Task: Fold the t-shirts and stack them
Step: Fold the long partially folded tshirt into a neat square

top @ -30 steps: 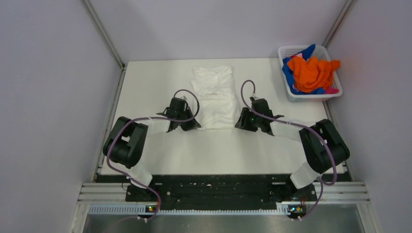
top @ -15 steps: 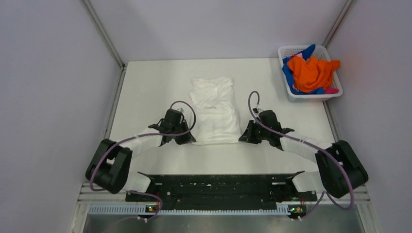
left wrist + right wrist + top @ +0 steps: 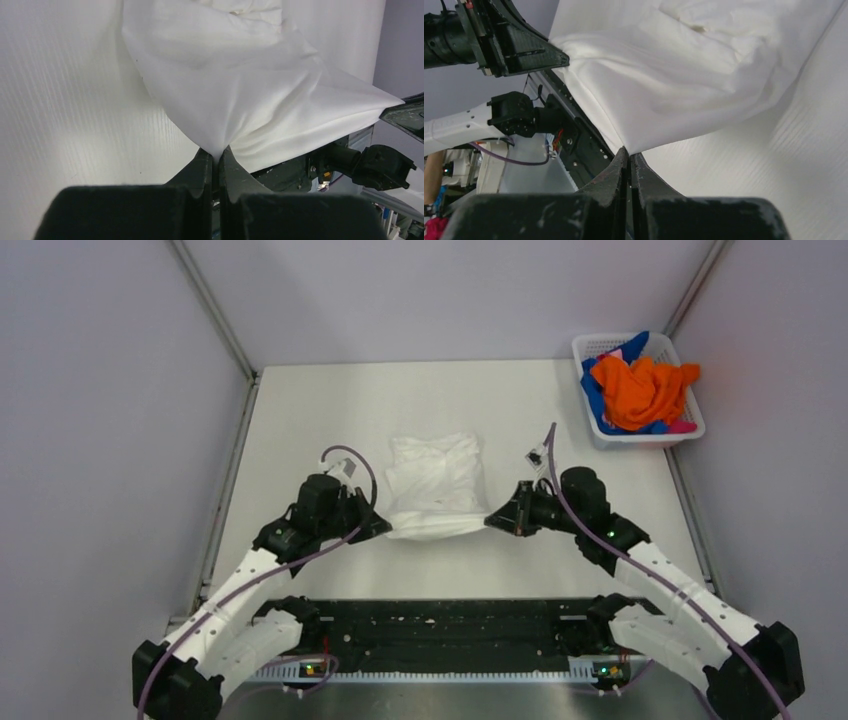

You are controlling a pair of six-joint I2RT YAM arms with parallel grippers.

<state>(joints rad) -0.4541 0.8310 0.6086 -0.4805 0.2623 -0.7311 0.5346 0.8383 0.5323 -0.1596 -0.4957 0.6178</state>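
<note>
Left hand [image 3: 215, 159]: fingers pressed together, pinching the near left corner of the white t-shirt [image 3: 435, 480].
Right hand [image 3: 628, 152]: fingers pressed together on the same shirt's near right corner.
White t-shirt: folded, thin, softly creased cloth. Its near edge is lifted taut between both hands and its far part rests on the tabletop [image 3: 320, 410]. The long axis runs from the arms toward the far wall. It is left of the basket [image 3: 588, 344], nearer the arms and well apart from it.
Marking: a small brown mark [image 3: 696, 29], too small to read.
Basket: white plastic lattice holding a crumpled orange t-shirt [image 3: 640, 390] over a blue t-shirt [image 3: 592, 402], with a pink t-shirt [image 3: 683, 426] peeking out.
</note>
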